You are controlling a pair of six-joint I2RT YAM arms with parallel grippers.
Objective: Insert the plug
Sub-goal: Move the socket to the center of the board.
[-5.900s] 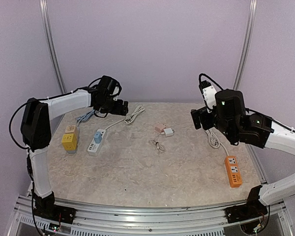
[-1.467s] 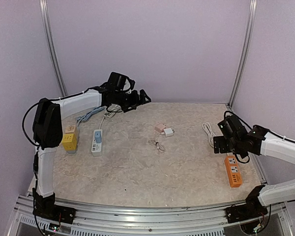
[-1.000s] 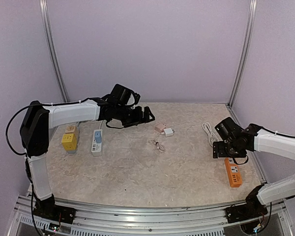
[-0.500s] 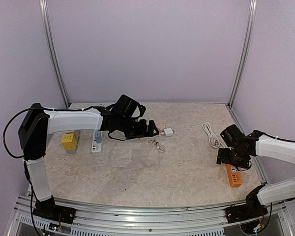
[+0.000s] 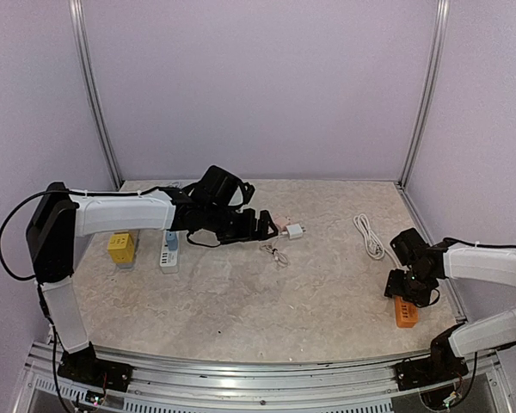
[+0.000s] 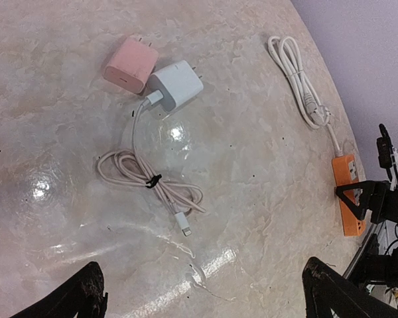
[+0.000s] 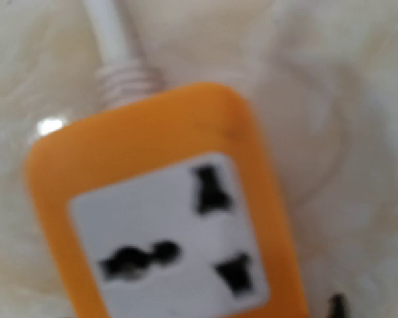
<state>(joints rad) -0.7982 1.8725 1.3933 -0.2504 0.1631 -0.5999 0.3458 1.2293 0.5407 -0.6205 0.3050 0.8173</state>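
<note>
Nearest, orange power strip: was laid flat close to the right edge of the table, long axis running near to far, cord end farthest; one socket face was seen filling the right wrist view.
Right gripper: was held low over the strip's far half; its fingers were spread.
Left gripper: was held well above the table near its middle, fingers spread wide, nothing between them.
Coiled cable: was laid between those fingers and the plug.
Plug, judged to be the white charger: was laid flat just ahead of the left fingers, prongs pointed away toward the far right, a pink charger touching its left side.
Nearer arm: the left was judged far nearer the plug; the strip was well apart to the right.
Open room: bare table was left between charger and strip; a white cord bundle was laid beyond the strip.
</note>
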